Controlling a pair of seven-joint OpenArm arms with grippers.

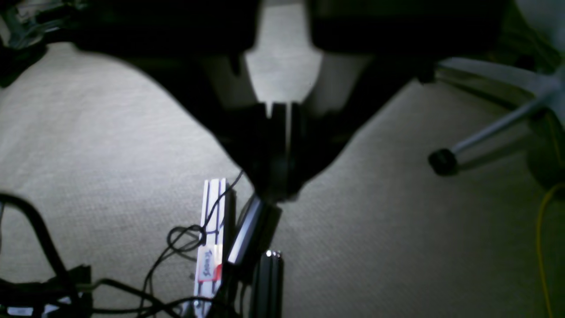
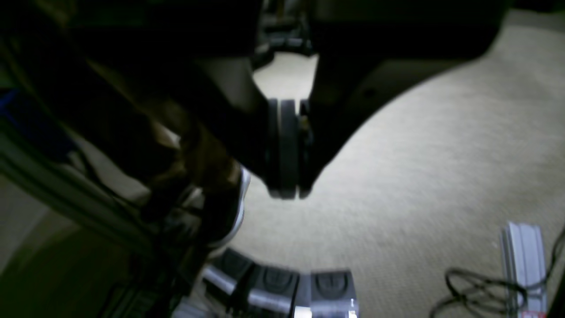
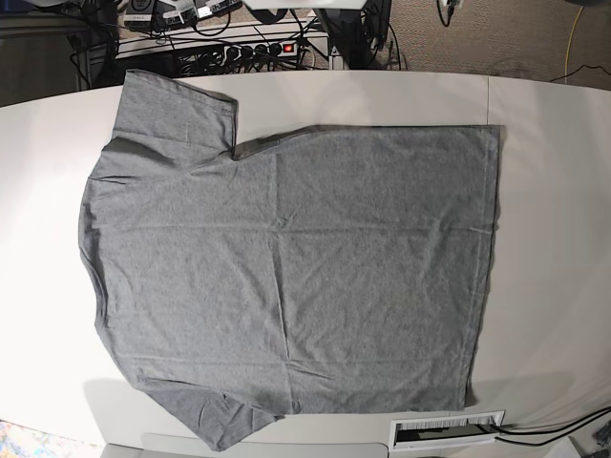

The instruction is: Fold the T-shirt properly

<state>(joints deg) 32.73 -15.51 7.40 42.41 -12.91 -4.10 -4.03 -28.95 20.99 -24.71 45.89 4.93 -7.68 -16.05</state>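
Plain heather-grey short-sleeved cotton T-shirt (image 3: 286,267) lies spread flat on the white table (image 3: 554,239), unfolded, shoulders toward the base view's left, straight hem toward its right; one sleeve points to the far edge, the other to the near edge, where its tip reaches the table's rim. Light creases run across the cloth. White slotted cable grommet (image 3: 447,429) sits in the table just beside the hem's near corner. Only the arms' gripper tips show in the base view, at its top edge. Left gripper (image 1: 278,110), seen from its wrist camera, hangs over beige carpet (image 1: 110,132), fingers clenched together with nothing between them; black cables (image 1: 176,238) and a white strip lie on the floor below, a chair's castor leg (image 1: 446,161) off to one side. Right gripper (image 2: 289,145) likewise clenched on nothing, over the same carpet, a grey power strip (image 2: 309,287) below it
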